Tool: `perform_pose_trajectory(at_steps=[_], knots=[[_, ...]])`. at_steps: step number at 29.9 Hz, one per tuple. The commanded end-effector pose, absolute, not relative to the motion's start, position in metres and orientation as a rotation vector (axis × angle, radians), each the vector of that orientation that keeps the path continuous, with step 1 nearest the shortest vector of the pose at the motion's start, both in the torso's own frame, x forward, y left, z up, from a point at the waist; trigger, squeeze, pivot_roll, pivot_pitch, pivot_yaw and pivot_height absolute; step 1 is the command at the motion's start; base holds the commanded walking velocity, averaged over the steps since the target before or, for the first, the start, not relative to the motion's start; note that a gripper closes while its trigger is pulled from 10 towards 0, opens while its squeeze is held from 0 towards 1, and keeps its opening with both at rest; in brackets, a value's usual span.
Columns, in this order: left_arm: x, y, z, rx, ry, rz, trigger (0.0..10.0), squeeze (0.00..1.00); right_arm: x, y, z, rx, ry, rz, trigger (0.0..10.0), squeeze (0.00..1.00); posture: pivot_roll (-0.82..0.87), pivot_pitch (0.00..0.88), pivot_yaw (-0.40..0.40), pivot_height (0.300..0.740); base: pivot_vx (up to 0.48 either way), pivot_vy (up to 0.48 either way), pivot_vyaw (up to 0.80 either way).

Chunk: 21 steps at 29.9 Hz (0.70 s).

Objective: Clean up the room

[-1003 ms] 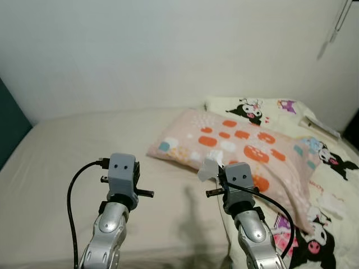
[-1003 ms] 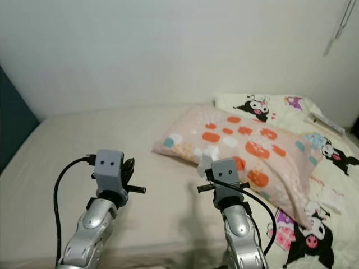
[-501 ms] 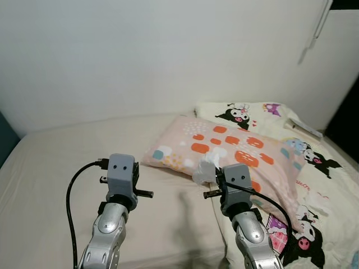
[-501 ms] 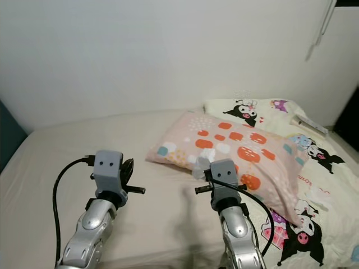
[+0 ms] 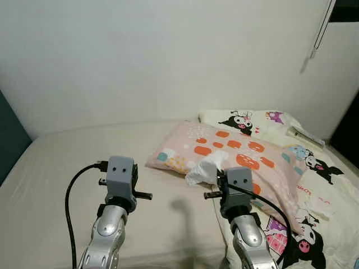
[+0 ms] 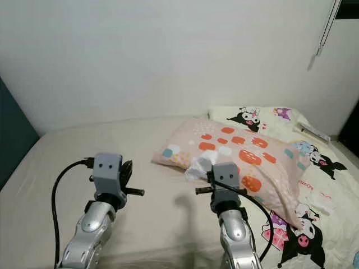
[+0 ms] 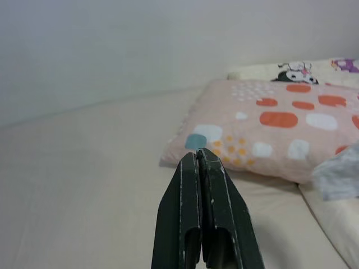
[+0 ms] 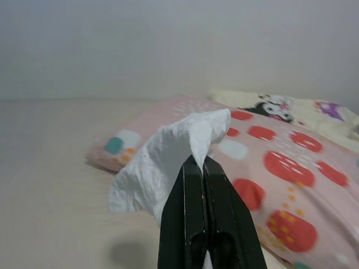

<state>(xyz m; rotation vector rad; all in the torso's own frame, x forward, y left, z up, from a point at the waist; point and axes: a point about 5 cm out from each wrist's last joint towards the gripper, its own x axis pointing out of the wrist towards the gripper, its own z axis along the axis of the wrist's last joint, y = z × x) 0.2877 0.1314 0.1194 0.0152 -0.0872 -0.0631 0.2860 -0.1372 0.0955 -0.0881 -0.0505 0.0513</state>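
Tissue (image 8: 168, 154), crumpled white, is pinched in the right tool (image 8: 203, 162), fingers fully closed on it, held up over the bed (image 5: 67, 168) just in front of the pink pillow (image 5: 247, 154). Left tool (image 7: 197, 157) closed, nothing in it, raised alongside. Risk: grip looks to be on just one thin fold, w/ most of the tissue hanging loose, so it could tear or slip out while walking & drop back on the bed. Loose end might also snag the pillow.
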Motion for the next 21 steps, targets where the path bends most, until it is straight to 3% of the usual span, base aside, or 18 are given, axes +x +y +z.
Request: perform_pose_trajectory(at_steps=[1,6,21], knots=[[0.286,0.132,0.112,0.027,-0.060,-0.068,10.0,0.00,0.284,-0.140,0.089,-0.087,-0.023,0.045,10.0,0.00,0.01,0.050,-0.003,0.740,0.000,0.000,0.00],[0.284,0.131,0.102,0.025,-0.018,-0.085,10.0,0.00,0.279,-0.143,0.073,-0.122,0.063,0.078,10.0,0.00,0.01,0.054,0.003,0.740,0.000,0.000,0.00],[0.284,0.131,0.092,0.047,0.005,-0.096,10.0,0.00,0.276,-0.139,0.065,-0.167,0.076,0.098,10.0,0.00,0.00,0.059,0.007,0.740,0.000,0.000,0.00]])
